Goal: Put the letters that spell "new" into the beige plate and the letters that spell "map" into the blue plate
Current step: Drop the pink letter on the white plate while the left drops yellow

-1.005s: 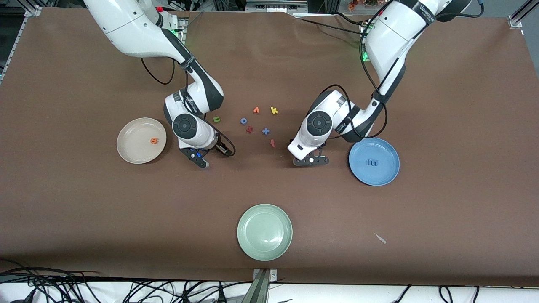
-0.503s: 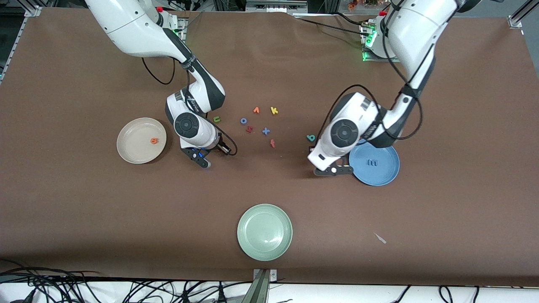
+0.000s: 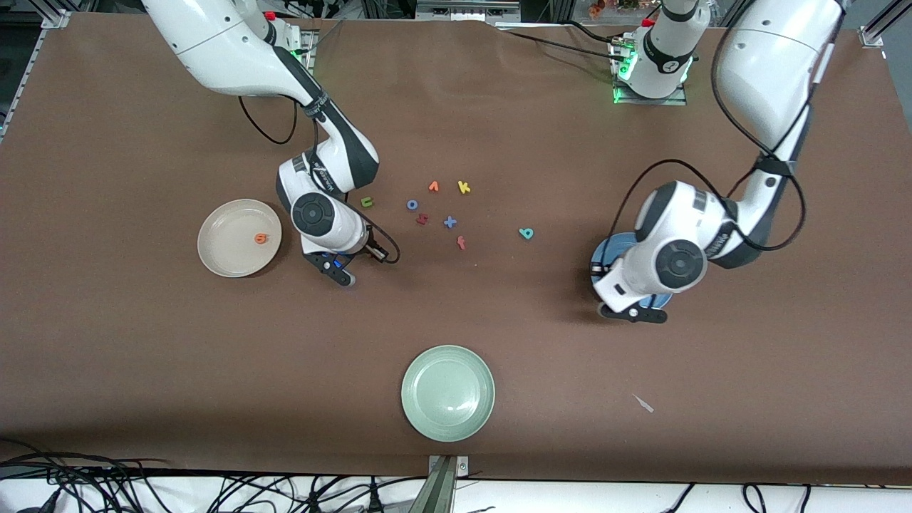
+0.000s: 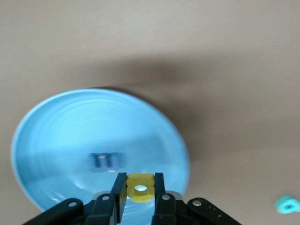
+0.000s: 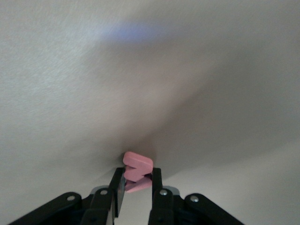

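Note:
My left gripper (image 4: 139, 180) is shut on the yellow a (image 4: 140, 187) and hangs over the blue plate (image 4: 47, 122), which my left arm mostly hides in the front view (image 3: 600, 255). The blue m (image 4: 105, 161) lies in that plate. The teal p (image 3: 526, 233) lies on the table, toward the loose letters from it. My right gripper (image 5: 137, 176) is shut on the salmon w (image 5: 137, 168), low at the table beside the beige plate (image 3: 228, 214). The orange e (image 3: 261, 239) lies in the beige plate. The green n (image 3: 367, 202) lies just beside my right hand.
Loose letters lie mid-table: orange v (image 3: 433, 187), yellow k (image 3: 464, 187), blue o (image 3: 412, 204), a dark red letter (image 3: 422, 219), blue x (image 3: 449, 222) and a red letter (image 3: 461, 243). A pale green plate (image 3: 447, 392) sits nearest the front camera.
My left arm has swung away from the loose letters to over the blue plate, uncovering the teal p. My right hand has stayed almost in place and its fingers have closed.

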Robot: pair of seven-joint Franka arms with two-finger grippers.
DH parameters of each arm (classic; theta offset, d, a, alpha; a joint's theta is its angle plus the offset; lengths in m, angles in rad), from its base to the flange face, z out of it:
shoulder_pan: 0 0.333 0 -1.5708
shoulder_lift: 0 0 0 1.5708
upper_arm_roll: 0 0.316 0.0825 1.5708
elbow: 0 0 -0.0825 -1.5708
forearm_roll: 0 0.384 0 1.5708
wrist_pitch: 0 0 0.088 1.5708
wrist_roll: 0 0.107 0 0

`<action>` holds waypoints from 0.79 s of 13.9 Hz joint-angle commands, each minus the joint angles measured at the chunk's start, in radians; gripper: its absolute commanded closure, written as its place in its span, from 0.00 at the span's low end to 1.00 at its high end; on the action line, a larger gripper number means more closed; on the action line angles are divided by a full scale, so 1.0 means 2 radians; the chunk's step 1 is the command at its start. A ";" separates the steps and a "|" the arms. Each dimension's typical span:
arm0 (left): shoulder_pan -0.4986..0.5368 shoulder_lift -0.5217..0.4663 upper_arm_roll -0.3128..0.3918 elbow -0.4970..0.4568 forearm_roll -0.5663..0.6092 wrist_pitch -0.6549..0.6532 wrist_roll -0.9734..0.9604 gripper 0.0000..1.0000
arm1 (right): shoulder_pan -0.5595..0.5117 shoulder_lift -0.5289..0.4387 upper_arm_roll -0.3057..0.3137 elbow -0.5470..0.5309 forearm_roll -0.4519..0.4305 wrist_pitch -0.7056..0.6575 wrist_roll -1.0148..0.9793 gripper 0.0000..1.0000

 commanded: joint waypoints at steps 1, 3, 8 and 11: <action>0.027 -0.001 -0.007 -0.024 0.006 0.000 0.054 0.98 | -0.007 -0.049 -0.029 -0.004 -0.002 -0.085 -0.110 1.00; 0.044 0.005 -0.007 -0.025 0.006 0.002 0.076 0.91 | -0.007 -0.074 -0.051 -0.011 -0.002 -0.120 -0.175 1.00; 0.039 0.003 -0.009 -0.019 0.006 -0.003 0.070 0.00 | -0.007 -0.118 -0.115 -0.063 -0.010 -0.127 -0.307 1.00; 0.037 -0.004 -0.036 -0.018 0.003 -0.007 0.055 0.00 | -0.007 -0.135 -0.155 -0.112 -0.010 -0.084 -0.404 1.00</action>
